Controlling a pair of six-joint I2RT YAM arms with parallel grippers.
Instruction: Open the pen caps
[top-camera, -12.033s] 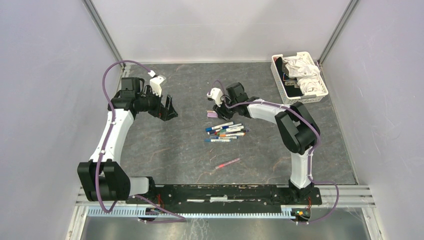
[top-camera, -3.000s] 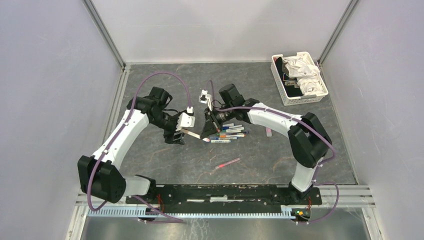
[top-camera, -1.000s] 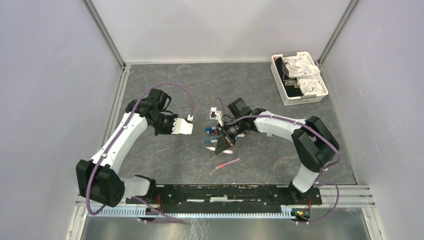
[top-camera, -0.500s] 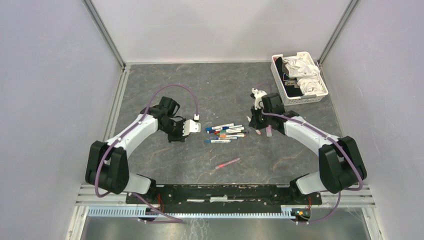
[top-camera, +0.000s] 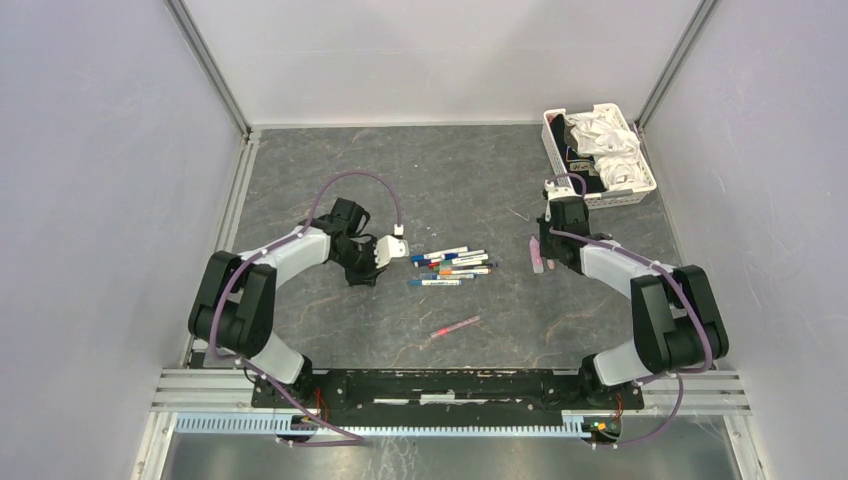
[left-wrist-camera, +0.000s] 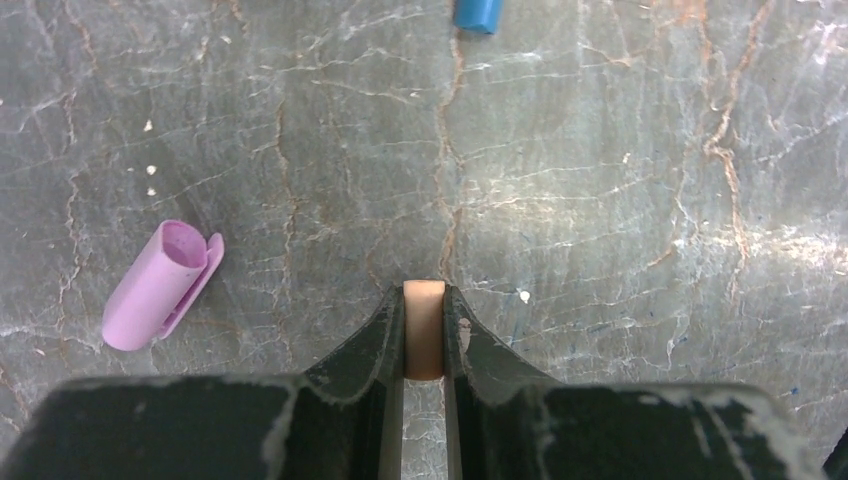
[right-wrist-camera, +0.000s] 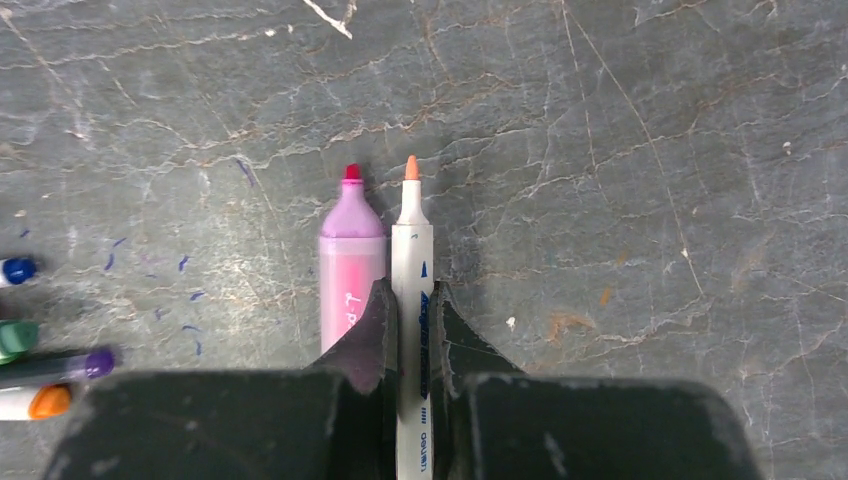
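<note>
My left gripper (left-wrist-camera: 424, 295) is shut on a short peach-orange pen cap (left-wrist-camera: 424, 335), low over the table and left of the pen cluster (top-camera: 452, 266); it shows in the top view as the left gripper (top-camera: 362, 268). A loose purple cap (left-wrist-camera: 160, 285) lies to its left, and a blue cap end (left-wrist-camera: 478, 12) shows ahead. My right gripper (right-wrist-camera: 411, 290) is shut on a white pen barrel (right-wrist-camera: 411, 250) with a bare orange tip. That barrel lies alongside an uncapped pink pen (right-wrist-camera: 352, 265). From above, the right gripper (top-camera: 548, 248) is right of the cluster.
A white slotted basket (top-camera: 560, 168) with crumpled cloth stands at the back right. A lone pink pen (top-camera: 455, 326) lies nearer the arm bases. Coloured pen ends (right-wrist-camera: 45, 400) show at the left edge of the right wrist view.
The right arm has swung from the table's middle to the right with the white pen, ending beside the pink pen. The left gripper stayed left of the cluster, folding in closer.
</note>
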